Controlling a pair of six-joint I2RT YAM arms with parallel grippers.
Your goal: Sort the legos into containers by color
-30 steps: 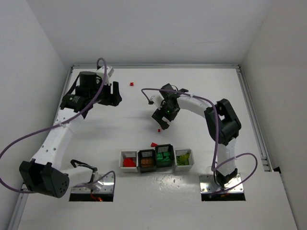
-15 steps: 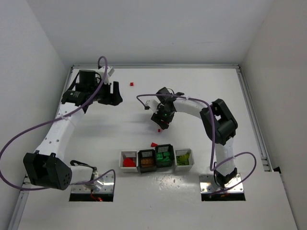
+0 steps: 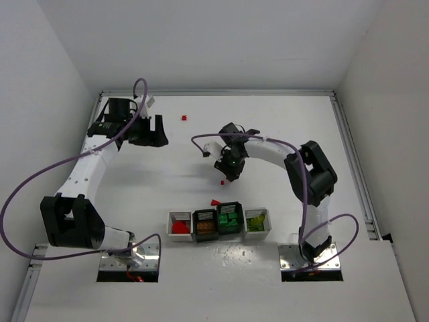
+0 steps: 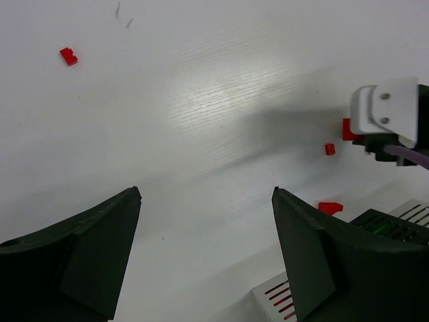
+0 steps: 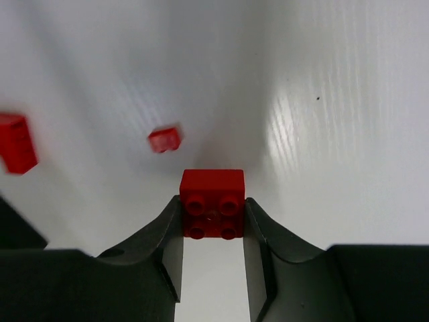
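The right gripper (image 5: 212, 208) is closed narrowly on a red brick (image 5: 212, 182), a finger pressed against each of two opposite sides; whether the brick is clear of the table (image 3: 281, 121) I cannot tell; the brick is a square two-by-two, so it has no real long axis, and its four studs face back toward the wrist camera; the containers (image 3: 218, 225) form a row running left to right in the overhead view, close to the arm bases; the leftmost white bin (image 3: 179, 214), already holding red pieces, lies from this claw toward the near edge and off to the robot's left, so I judge the coming move to be a carry that way and a drop from above; the left gripper (image 4: 206, 194) hangs far out on the left side, jaws wide and empty, farther from that bin than the right one; three loose red pieces lie on the table, one (image 3: 214, 202) just beyond the row, one (image 3: 223, 182) beside the right claw, one (image 3: 184, 118) near the far edge.
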